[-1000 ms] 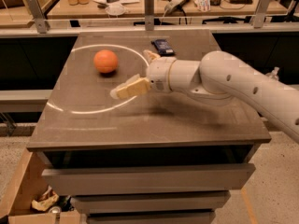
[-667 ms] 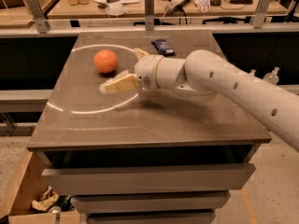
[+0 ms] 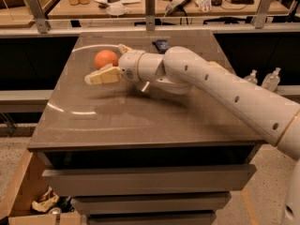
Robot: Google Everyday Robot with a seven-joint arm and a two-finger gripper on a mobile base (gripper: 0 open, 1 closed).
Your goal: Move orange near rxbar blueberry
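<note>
camera view: the orange (image 3: 106, 58) sits on the far left part of the grey table (image 3: 140, 121), well left of the rxbar blueberry (image 3: 161, 45), which lies flat near the table's far edge. the white arm (image 3: 220, 86) comes in from the right and reaches across the tabletop, passing just in front of the bar. its gripper (image 3: 105, 63) is at the orange, low over the surface, with its jaws spread apart. one pale finger (image 3: 101, 76) stretches out on the near side of the fruit and the other finger (image 3: 124, 48) pokes out behind it, so the orange lies between them. whether either finger touches the fruit cannot be told, and nothing is clamped. under the tabletop are drawers, the top one open. a cardboard box (image 3: 28, 205) stands on the floor at the lower left. two clear bottles (image 3: 272, 78) stand off to the right, beyond the table.
</note>
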